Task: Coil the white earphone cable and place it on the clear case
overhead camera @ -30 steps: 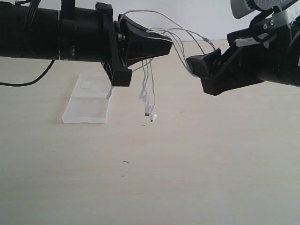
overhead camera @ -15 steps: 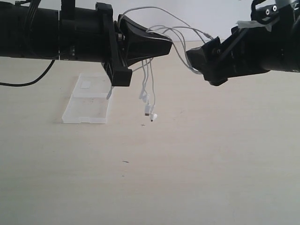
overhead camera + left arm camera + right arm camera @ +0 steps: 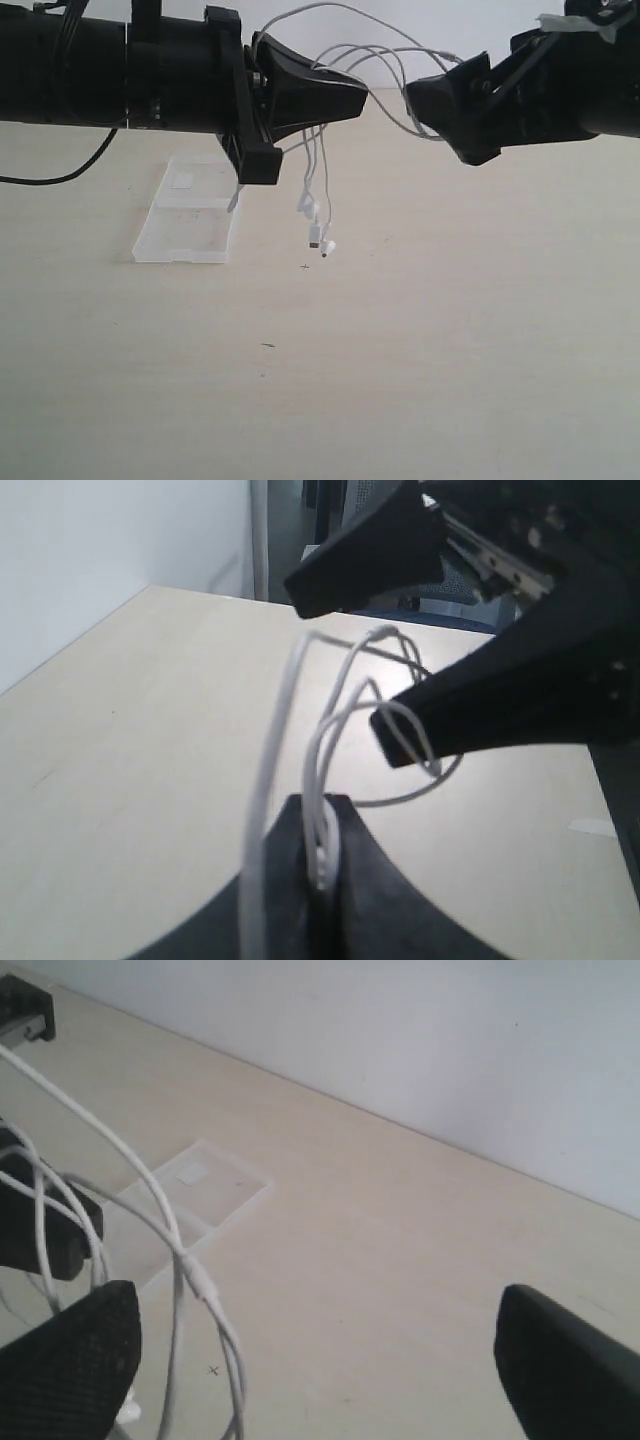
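Left fingers (image 3: 330, 90) are pressed together on the thin white earphone cable (image 3: 268, 780), pinching the gathered strands in mid-air, likely to keep the coil together. Right fingers (image 3: 70, 1355) are spread wide, with loops passing between them ungripped. The earbuds dangle above the pale counter (image 3: 400, 350), apart from the flat clear plastic case (image 3: 190, 215).

Clear case (image 3: 190, 225) corner hid behind L claw (image 3: 362, 97); R arm (image 3: 600, 90) cut by edge.
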